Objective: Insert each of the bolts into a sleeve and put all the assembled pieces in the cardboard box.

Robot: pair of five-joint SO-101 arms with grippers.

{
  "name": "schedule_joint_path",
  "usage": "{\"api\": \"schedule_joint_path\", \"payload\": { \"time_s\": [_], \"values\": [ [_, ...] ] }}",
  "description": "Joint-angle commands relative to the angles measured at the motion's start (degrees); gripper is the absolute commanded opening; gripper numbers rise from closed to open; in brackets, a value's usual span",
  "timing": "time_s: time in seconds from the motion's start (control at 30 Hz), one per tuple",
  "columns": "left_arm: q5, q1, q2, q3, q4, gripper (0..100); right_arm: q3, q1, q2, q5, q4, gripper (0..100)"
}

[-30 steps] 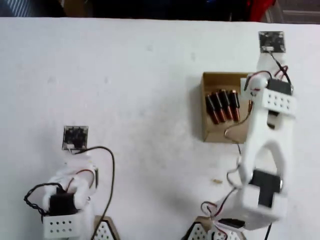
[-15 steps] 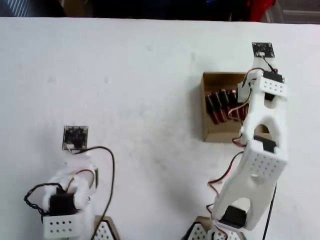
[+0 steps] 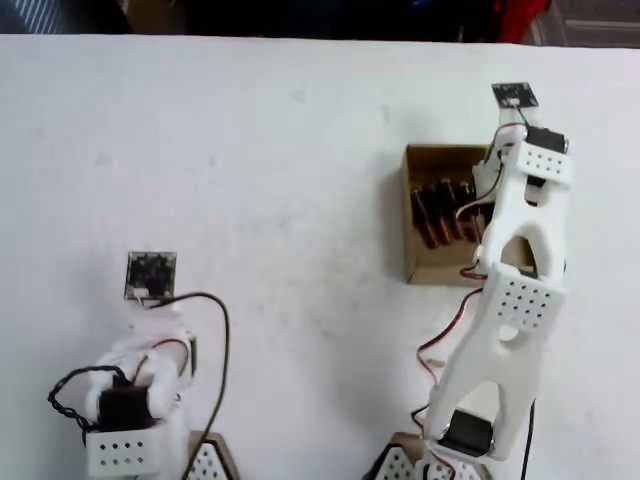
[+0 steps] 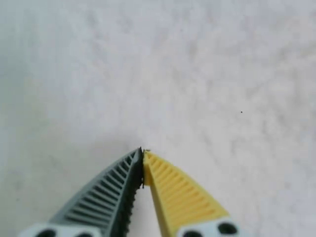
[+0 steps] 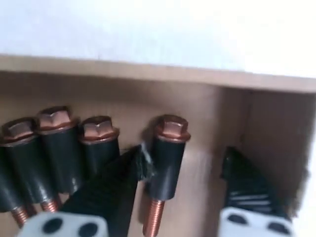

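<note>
My right end effector [image 5: 185, 157] released in brown cardboard box [image 5: 148, 74] | black sleeve with copper bolt [image 5: 167, 163] between its jaws | my left end effector [image 4: 142, 152] clenched over white bench [image 4: 197, 74]

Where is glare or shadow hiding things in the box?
Right wrist view: table beyond the cardboard box glares white, yet five sleeved bolts stay visible in the shaded interior. High view: no glare; the right arm overlaps part of the box.
</note>
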Motion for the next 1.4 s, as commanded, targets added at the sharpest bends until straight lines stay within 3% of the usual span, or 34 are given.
{"api": "schedule_joint_path", "payload": {
  "time_s": [0.0, 0.4, 0.5, 0.67, 0.8, 0.93, 1.37],
  "values": [
    [0.4, -0.4, -0.4, -0.1, 0.2, 2, -8.8, -0.4, -1.2, 0.6, 5.5, 22.6],
    [0.4, -0.4, -0.4, -0.1, 0.2, 2, -32.1, -2.2, -1.2, -6.8, 22.9, 22.5],
    [0.4, -0.4, -0.4, -0.1, 0.2, 2, -36.4, -3.1, -1.2, -6.8, 23.3, 19.0],
    [0.4, -0.4, -0.4, -0.1, 0.2, 2, -41.6, -3.9, -1.2, -6.8, 23.3, 1.4],
    [0.4, -0.4, -0.4, -0.1, 0.2, 2, -46.2, -4.2, -1.3, -6.8, 23.4, 5.2],
    [0.4, -0.4, -0.4, -0.1, 0.2, 2, -50.5, -4.4, -3.1, -6.7, 23.5, 1.3],
    [0.4, -0.4, -0.4, -0.1, 0.2, 2, -50.5, -7.6, -24.0, -6.7, 23.6, 1.6]
  ]
}}
